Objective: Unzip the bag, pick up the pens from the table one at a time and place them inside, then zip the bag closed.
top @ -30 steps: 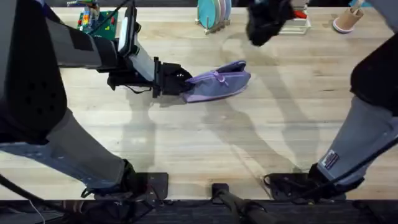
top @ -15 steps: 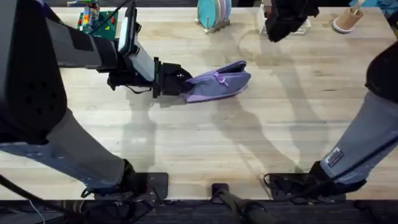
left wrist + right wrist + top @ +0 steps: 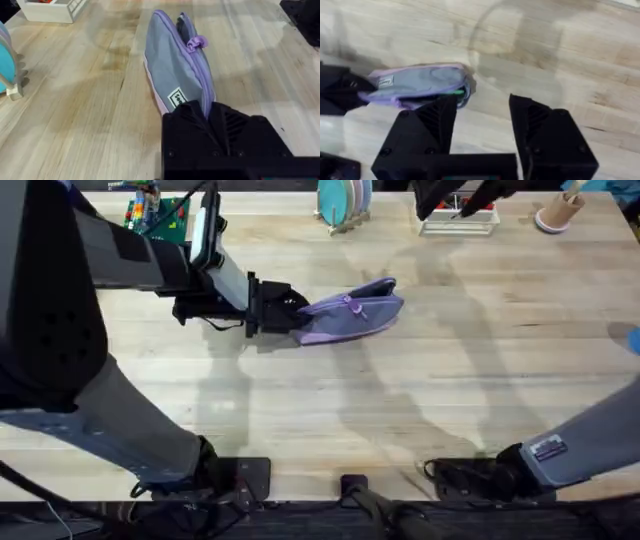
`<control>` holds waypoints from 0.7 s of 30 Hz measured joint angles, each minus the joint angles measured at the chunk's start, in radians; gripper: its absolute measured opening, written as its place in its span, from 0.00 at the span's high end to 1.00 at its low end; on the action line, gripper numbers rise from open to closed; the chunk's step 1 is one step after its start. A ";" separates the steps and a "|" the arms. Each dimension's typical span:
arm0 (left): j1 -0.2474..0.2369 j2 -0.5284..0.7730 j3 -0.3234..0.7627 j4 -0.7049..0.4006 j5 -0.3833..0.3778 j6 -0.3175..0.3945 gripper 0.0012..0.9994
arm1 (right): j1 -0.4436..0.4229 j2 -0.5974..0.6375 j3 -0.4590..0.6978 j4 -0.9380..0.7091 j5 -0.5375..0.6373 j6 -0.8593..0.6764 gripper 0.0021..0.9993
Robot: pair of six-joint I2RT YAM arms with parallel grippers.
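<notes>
- So the big pale wooden plank table [image 3: 470,370] takes up most of the overhead shot, grain and all.
- Left arm comes in from the lower left, and its black left gripper [image 3: 290,313] is clamped on the end of the pouch. In its wrist view the fingers are pinched together right on the fabric end.
- Right arm is raised high over the table's far right. The right gripper [image 3: 482,117] has its two black fingers spread apart with nothing between them, hanging over bare wood.
- The soft lavender-purple fabric pencil pouch [image 3: 352,310] lies on its side around the middle of the table, zipper edge up, small purple pull tab [image 3: 196,42] partway along.
- A bit of green [image 3: 454,92] peeks out at the pouch's far end, can't tell what exactly.
</notes>
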 joint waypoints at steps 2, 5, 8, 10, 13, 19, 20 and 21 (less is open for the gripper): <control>0.000 0.000 0.000 0.000 0.000 0.000 0.96 | 0.000 -0.032 0.000 -0.012 -0.002 -0.004 0.05; 0.000 0.000 0.000 0.000 0.000 0.000 0.96 | 0.000 -0.090 0.000 -0.017 -0.005 -0.006 0.01; 0.000 0.000 0.000 0.000 0.000 0.000 0.96 | 0.000 -0.158 -0.015 -0.007 -0.005 -0.006 0.00; 0.000 0.000 0.000 0.000 0.000 0.000 0.96 | 0.000 -0.216 -0.051 0.009 -0.005 -0.010 0.00; 0.000 0.000 0.000 0.000 0.000 0.000 0.96 | 0.000 -0.292 -0.122 0.034 -0.005 -0.017 0.00; 0.000 0.000 0.000 0.000 0.000 0.000 0.96 | 0.001 -0.394 -0.265 0.088 -0.008 -0.025 0.00; 0.000 0.000 0.000 0.000 0.000 0.000 0.96 | 0.001 -0.409 -0.285 0.096 -0.014 -0.025 0.00; 0.000 0.000 0.000 0.000 0.000 0.000 0.96 | 0.001 -0.427 -0.307 0.107 -0.024 -0.026 0.00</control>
